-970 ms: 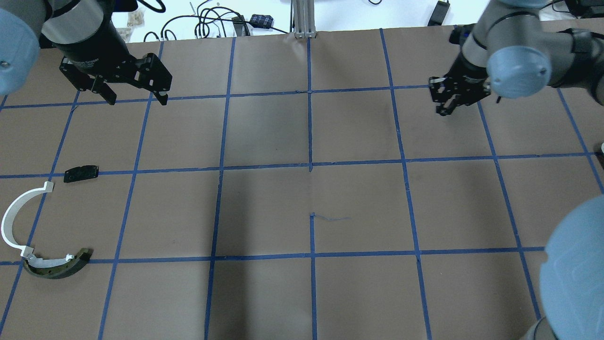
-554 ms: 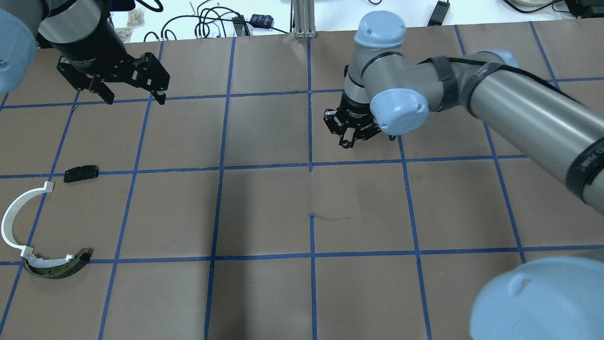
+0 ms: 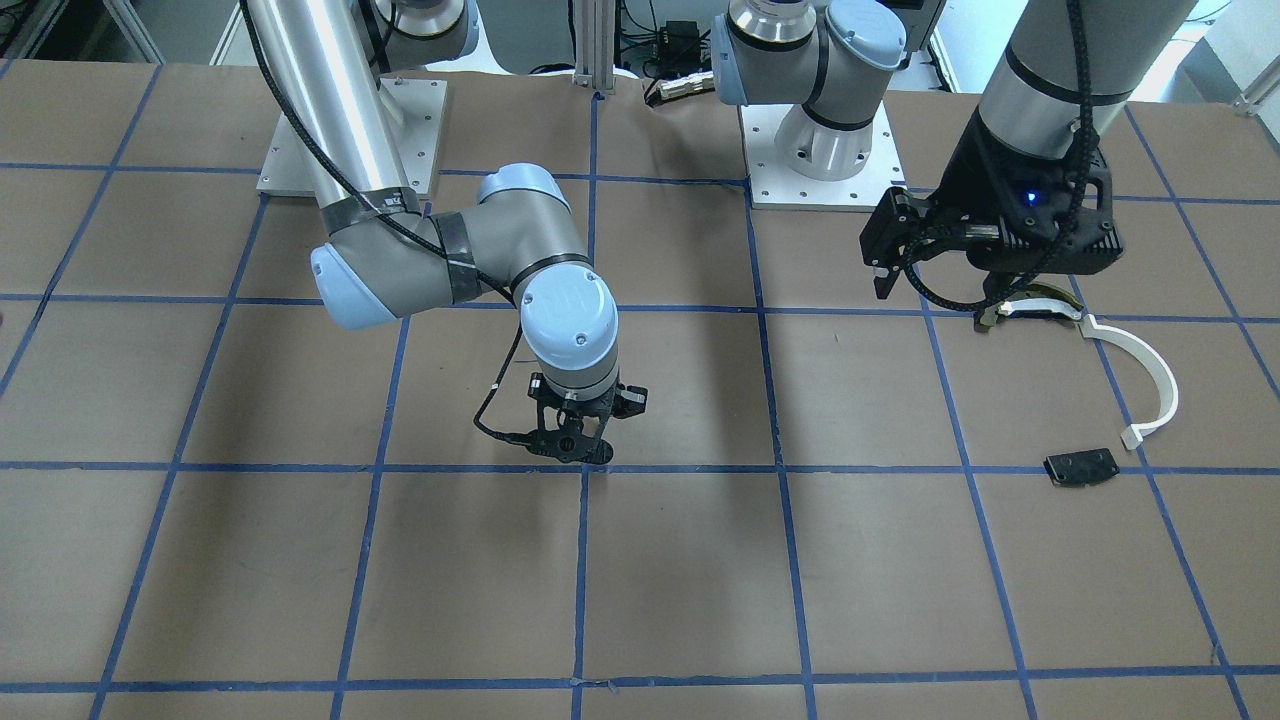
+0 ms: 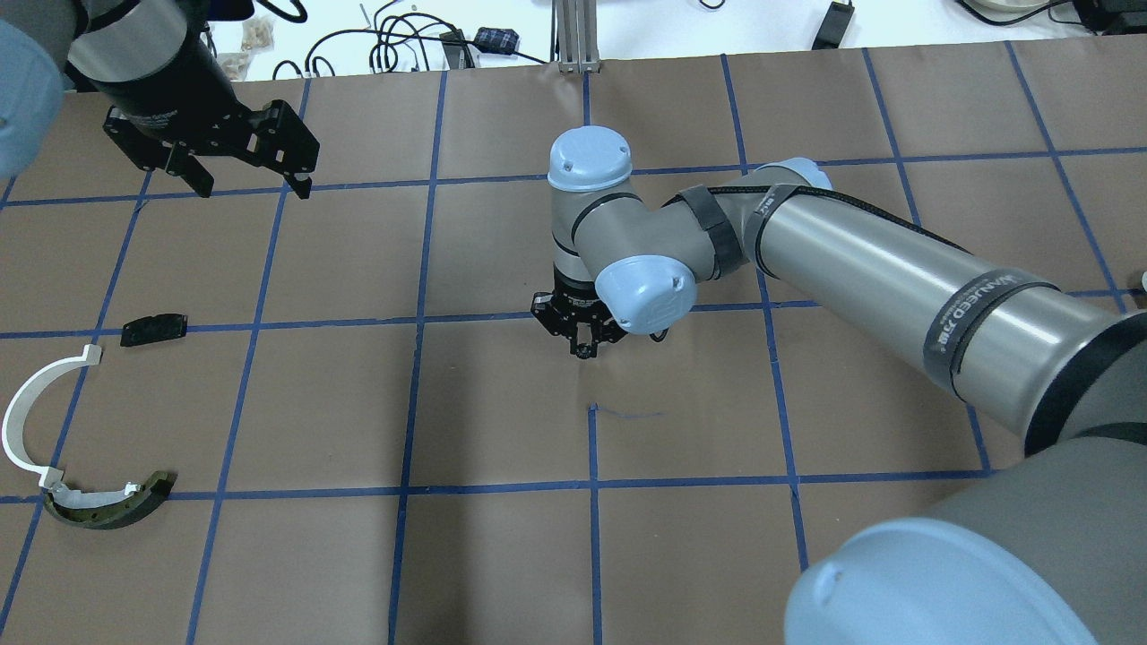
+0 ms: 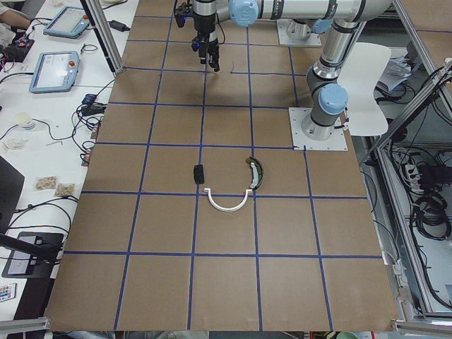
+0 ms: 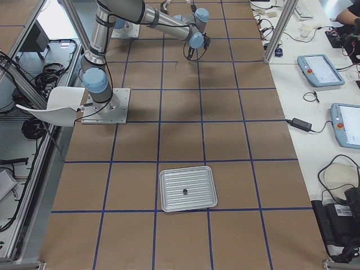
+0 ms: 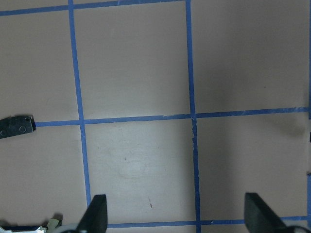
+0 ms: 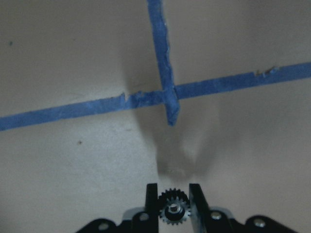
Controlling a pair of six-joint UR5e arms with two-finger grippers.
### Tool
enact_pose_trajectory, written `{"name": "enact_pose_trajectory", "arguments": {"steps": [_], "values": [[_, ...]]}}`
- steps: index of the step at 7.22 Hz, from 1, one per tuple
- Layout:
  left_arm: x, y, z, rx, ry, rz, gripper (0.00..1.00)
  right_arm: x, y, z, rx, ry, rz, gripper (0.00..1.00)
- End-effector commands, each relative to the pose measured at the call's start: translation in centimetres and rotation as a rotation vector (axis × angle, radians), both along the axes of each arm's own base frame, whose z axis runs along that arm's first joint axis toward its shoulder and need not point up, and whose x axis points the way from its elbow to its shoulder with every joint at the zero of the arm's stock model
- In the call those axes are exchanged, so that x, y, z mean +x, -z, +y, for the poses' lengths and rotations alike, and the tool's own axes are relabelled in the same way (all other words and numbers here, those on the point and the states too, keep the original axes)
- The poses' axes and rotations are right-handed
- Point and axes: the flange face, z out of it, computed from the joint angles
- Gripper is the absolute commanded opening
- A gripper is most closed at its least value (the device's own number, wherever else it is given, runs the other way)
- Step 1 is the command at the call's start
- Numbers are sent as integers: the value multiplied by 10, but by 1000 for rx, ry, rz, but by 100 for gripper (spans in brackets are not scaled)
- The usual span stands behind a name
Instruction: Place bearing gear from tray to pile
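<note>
Spanning every view: table [image 4: 502, 555], brown paper with a blue tape grid; unchanged.

Right arm [image 4: 860, 260]: had swung within the last second from the table's right side to its middle, stretched far out and sinking toward the paper there.

Tray [image 6: 166, 191]: lay well apart from the arm, one small dark item left at its centre.

Left gripper [image 4: 255, 188]: fingers spread, empty, parked almost where it was a second before, beyond the pile.

Pile, undisturbed: white curved strip [image 4: 27, 408]; dark-and-tan arched piece [image 4: 107, 511], touching the strip's end; flat black plate [image 4: 154, 329], near both.

Right gripper [image 4: 582, 345]: clenched, pointing down over a tape crossing.

Bearing gear [image 8: 174, 209]: pinched between the right fingers, clear of the paper.

Judgement: pick done, carry almost fully run; release at the table's middle not yet made.
</note>
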Motion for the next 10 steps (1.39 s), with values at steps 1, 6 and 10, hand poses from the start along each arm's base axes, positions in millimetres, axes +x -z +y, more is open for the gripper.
{"name": "enact_pose_trajectory", "arguments": {"steps": [1, 6, 10], "values": [[-3, -3, 8, 15, 4, 1, 100, 9, -3, 6, -7, -21, -4, 52], [-75, 58, 0, 45, -39, 46, 100, -209, -109, -77, -145, 199, -26, 100], [-216, 218, 12, -4, -99, 67, 100, -481, -190, -24, -64, 180, 36, 100]]}}
